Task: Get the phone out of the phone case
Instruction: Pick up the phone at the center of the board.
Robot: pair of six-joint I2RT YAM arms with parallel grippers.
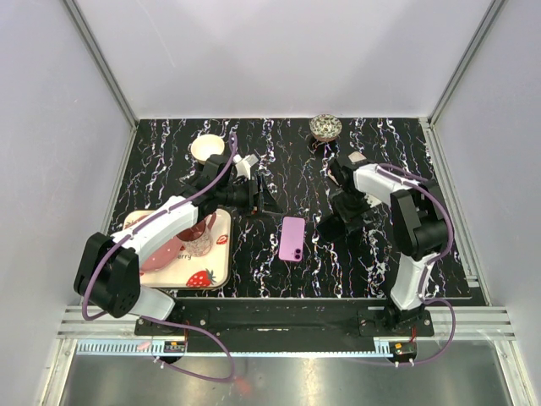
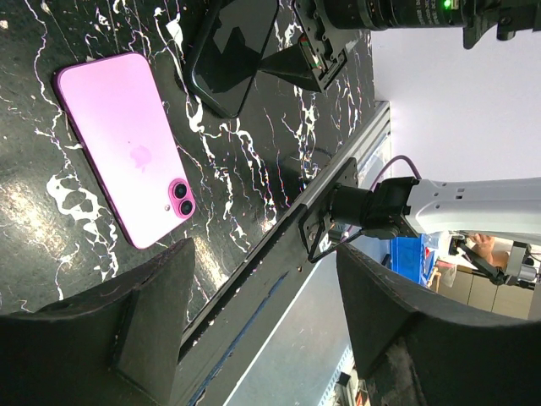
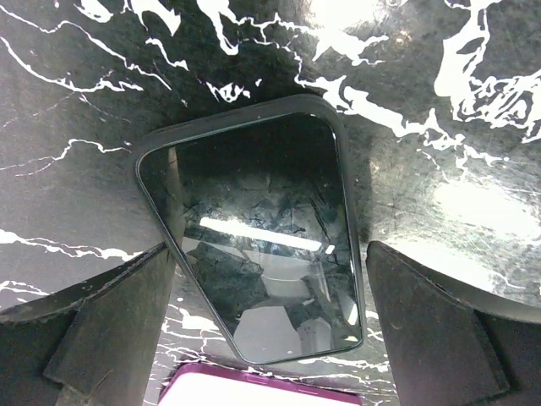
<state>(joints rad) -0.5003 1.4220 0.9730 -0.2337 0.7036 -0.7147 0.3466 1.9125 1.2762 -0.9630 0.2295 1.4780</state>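
A pink phone (image 1: 292, 238) lies camera side up on the black marbled table, near the middle front. It shows in the left wrist view (image 2: 127, 156), and its edge shows in the right wrist view (image 3: 262, 391). A black phone case (image 3: 254, 237) lies flat just right of it, holding a phone with its glossy screen up; it also shows in the left wrist view (image 2: 232, 51). My right gripper (image 3: 268, 249) is open just above the case, one finger on each side, holding nothing. My left gripper (image 2: 266, 313) is open and empty, above the table left of and behind the phone (image 1: 269, 201).
A strawberry-patterned tray (image 1: 215, 271) at the front left holds a glass (image 1: 199, 237) and a pink dish. A white bowl (image 1: 207, 146) sits at the back left. A patterned bowl (image 1: 325, 127) stands at the back edge.
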